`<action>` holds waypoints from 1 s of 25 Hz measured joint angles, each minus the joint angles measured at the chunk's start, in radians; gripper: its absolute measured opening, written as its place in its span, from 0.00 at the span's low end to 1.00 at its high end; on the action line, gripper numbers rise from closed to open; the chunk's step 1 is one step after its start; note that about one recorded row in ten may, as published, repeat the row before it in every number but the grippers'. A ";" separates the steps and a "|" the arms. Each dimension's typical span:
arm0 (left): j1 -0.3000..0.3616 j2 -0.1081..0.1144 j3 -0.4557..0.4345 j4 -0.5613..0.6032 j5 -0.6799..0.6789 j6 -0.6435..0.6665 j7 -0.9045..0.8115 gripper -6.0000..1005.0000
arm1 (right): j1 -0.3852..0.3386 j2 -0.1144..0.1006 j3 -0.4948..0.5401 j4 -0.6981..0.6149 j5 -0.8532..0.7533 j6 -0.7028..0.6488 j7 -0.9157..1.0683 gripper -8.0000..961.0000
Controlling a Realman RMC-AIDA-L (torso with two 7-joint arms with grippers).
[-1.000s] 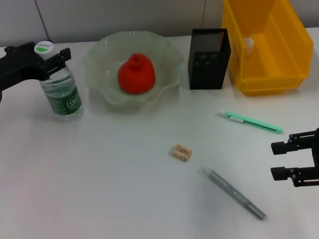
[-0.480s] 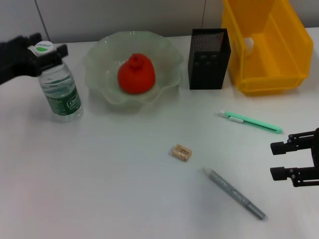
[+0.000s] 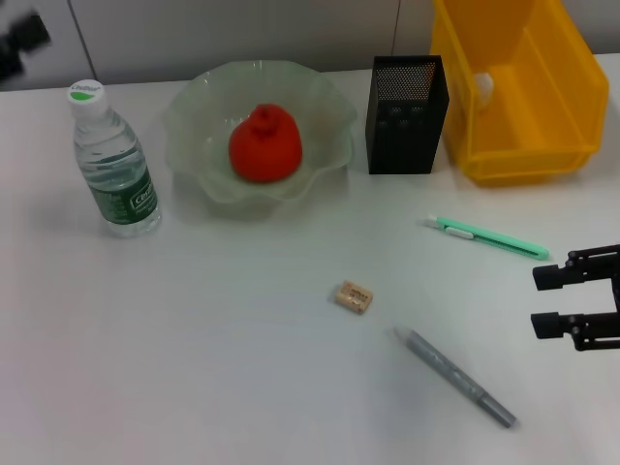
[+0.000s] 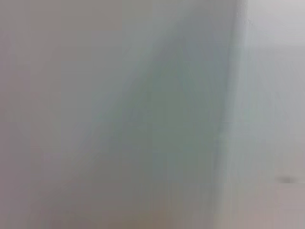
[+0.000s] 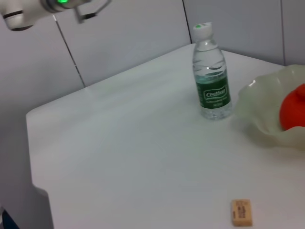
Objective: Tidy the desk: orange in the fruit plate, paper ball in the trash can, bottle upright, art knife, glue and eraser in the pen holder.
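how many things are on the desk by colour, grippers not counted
orange/red: 1, orange
clear: 2, fruit plate, water bottle
black: 1, mesh pen holder
yellow: 1, bin
green: 1, art knife
tan: 1, eraser
grey: 1, glue stick
total: 8

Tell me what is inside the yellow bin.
Inside the yellow bin a small white object, probably the paper ball, shows against the left inner wall. The near wall hides the floor in front, so nothing more can be confirmed there.
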 joint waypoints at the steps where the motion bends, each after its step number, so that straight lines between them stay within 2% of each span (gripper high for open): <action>1: -0.002 0.011 -0.001 -0.016 0.001 0.051 0.000 0.79 | 0.001 0.000 0.000 -0.010 0.000 0.000 0.010 0.62; 4: -0.003 0.038 0.004 -0.072 0.024 0.216 0.014 0.79 | 0.005 -0.001 0.000 -0.056 0.001 0.000 0.054 0.62; 6: 0.002 0.036 0.007 -0.086 0.068 0.284 0.041 0.79 | 0.012 -0.004 -0.001 -0.100 -0.001 0.000 0.101 0.62; 10: 0.014 0.008 0.011 -0.093 0.201 0.336 0.089 0.79 | 0.047 -0.021 -0.016 -0.204 -0.042 0.000 0.226 0.62; 13: 0.018 -0.011 0.011 -0.115 0.273 0.340 0.136 0.79 | 0.108 -0.043 -0.027 -0.268 -0.138 0.001 0.325 0.62; 15: 0.019 -0.015 0.011 -0.141 0.297 0.341 0.167 0.79 | 0.157 -0.060 -0.043 -0.287 -0.211 0.002 0.370 0.62; 19: 0.011 -0.014 0.012 -0.215 0.348 0.333 0.228 0.79 | 0.263 -0.087 -0.122 -0.272 -0.377 0.014 0.427 0.62; 25: 0.014 -0.018 0.013 -0.245 0.391 0.315 0.280 0.79 | 0.391 -0.089 -0.252 -0.122 -0.545 0.109 0.443 0.62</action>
